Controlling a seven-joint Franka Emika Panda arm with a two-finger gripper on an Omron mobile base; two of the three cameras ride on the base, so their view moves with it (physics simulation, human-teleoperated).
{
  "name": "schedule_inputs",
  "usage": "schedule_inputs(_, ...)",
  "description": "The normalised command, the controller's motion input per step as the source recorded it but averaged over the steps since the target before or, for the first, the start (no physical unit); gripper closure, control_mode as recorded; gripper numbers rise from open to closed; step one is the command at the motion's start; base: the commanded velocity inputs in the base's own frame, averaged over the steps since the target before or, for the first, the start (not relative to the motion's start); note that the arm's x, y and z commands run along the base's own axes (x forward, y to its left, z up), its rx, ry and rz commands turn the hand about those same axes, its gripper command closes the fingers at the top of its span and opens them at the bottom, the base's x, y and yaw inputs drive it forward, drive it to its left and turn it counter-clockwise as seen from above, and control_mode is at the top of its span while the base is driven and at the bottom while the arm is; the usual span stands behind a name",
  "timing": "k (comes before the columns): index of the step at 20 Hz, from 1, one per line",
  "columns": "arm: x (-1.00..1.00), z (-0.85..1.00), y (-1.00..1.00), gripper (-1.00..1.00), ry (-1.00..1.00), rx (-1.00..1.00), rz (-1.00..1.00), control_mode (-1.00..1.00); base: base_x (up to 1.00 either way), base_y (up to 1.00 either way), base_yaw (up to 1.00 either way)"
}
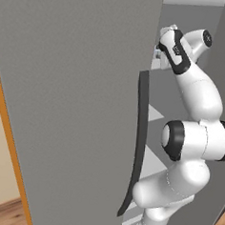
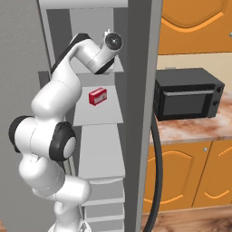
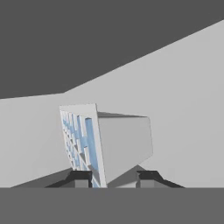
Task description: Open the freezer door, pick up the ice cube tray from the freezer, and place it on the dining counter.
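Observation:
The freezer door (image 1: 72,106) stands swung open on the left, its dark curved bar handle (image 1: 139,145) along the near edge. My arm reaches over it into the top of the freezer (image 2: 97,149), with the hand (image 1: 173,50) high up by an upper shelf. The light blue-white ice cube tray (image 3: 105,140) sits tilted between my fingertips (image 3: 81,178), its grid of pockets turned to the left of the hand view. My gripper (image 3: 114,178) is shut on the ice cube tray, one finger against each side. Grey freezer walls lie behind the tray.
A small red box (image 2: 97,96) lies on a middle shelf (image 2: 97,118) below my hand. Right of the freezer, a second grey door (image 2: 140,113) has its own dark handle (image 2: 157,172). Beyond it, a black microwave (image 2: 188,93) sits on a marbled counter (image 2: 195,129) over orange cabinets.

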Motion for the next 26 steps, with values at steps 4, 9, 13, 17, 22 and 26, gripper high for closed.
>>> schedule_inputs(4, -0.26, 0.03, 0.00, 1.00, -0.01, 0.00, 0.00, -1.00, 0.00, 0.00, 0.00)
schedule_inputs(9, -0.61, 0.10, 0.00, 1.00, -0.03, 0.00, 0.00, -1.00, 0.00, 0.00, 0.00)
schedule_inputs(13, -0.49, 0.10, 0.01, 1.00, 0.00, 0.00, 0.00, -1.00, 0.00, 0.00, 0.00)
schedule_inputs(17, -0.47, 0.08, 0.00, 1.00, 0.00, 0.00, 0.00, -1.00, 0.00, 0.00, 0.00)
schedule_inputs(22, -0.42, 0.11, 0.00, 1.00, 0.00, 0.00, -0.01, -1.00, 0.00, 0.00, 0.00)
schedule_inputs(26, -0.39, 0.11, 0.00, 1.00, 0.00, 0.00, -0.04, -1.00, 0.00, 0.00, 0.00)
